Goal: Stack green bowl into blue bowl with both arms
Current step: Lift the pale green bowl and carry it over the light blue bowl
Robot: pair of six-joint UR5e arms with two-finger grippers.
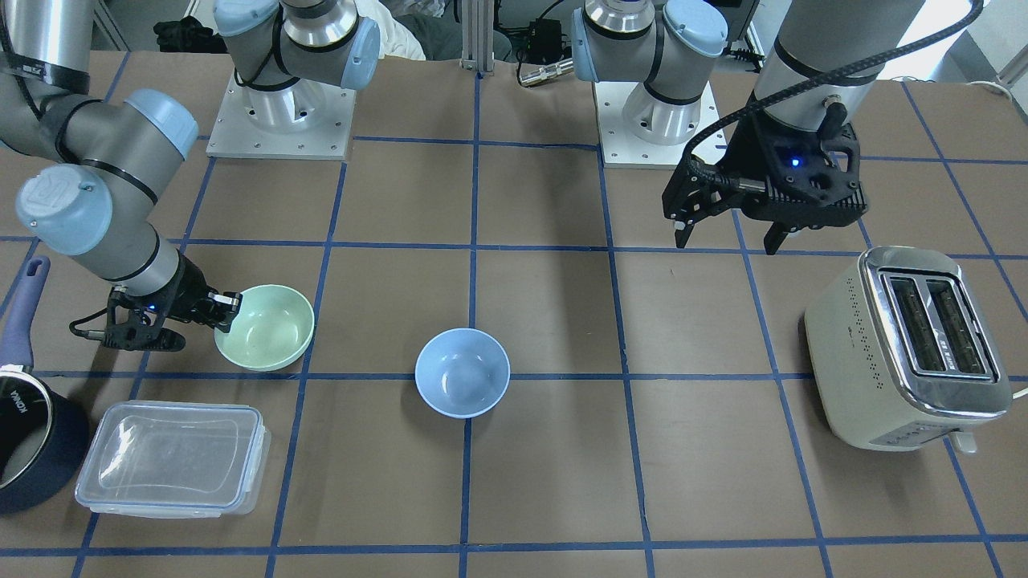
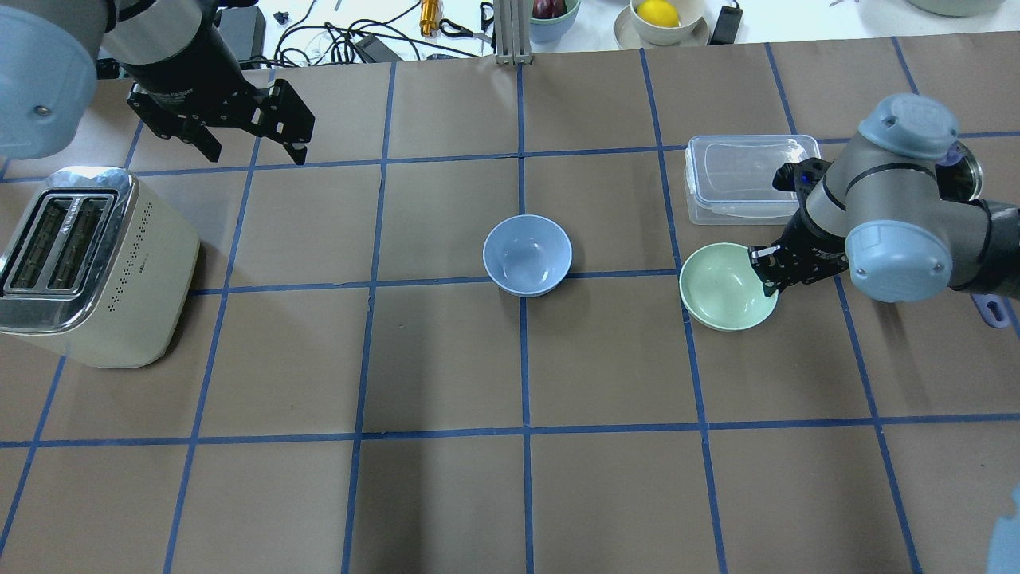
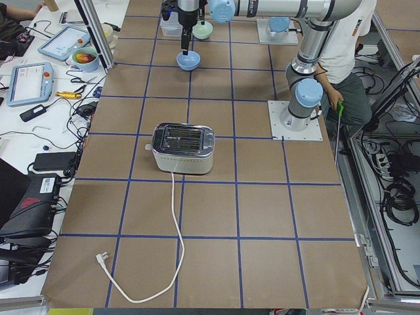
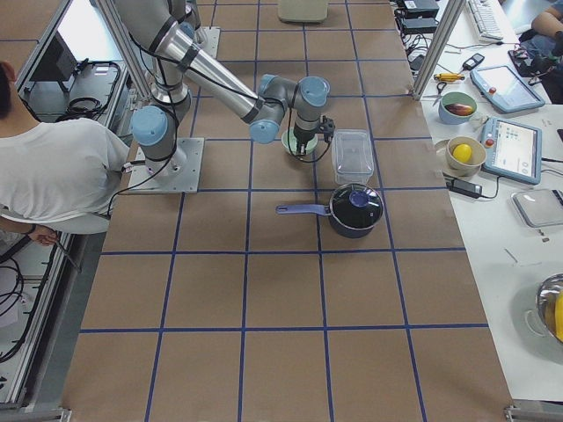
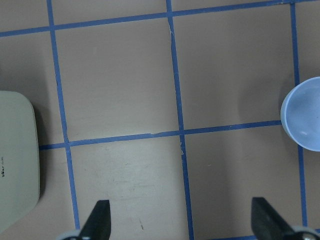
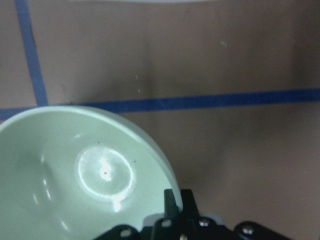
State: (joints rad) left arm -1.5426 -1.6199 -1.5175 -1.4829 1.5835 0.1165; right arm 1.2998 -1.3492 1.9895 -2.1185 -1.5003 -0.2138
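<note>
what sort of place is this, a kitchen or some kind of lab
Most likely a robotics lab: two silver-grey jointed robot arms bolted to a brown table gridded with blue tape, and a grey tablet-like control pendant on the white side bench.

Bright, even overhead light; soft shadows on the table (image 1: 546, 305). Glare spots the green bowl (image 6: 85, 175); right wrist view is dim and blurred.

I view the counter (image 2: 446, 494) steeply from behind and opposite, lengthwise from both ends, close from each wrist; both steep views share the blue bowl (image 2: 527, 255).
</note>
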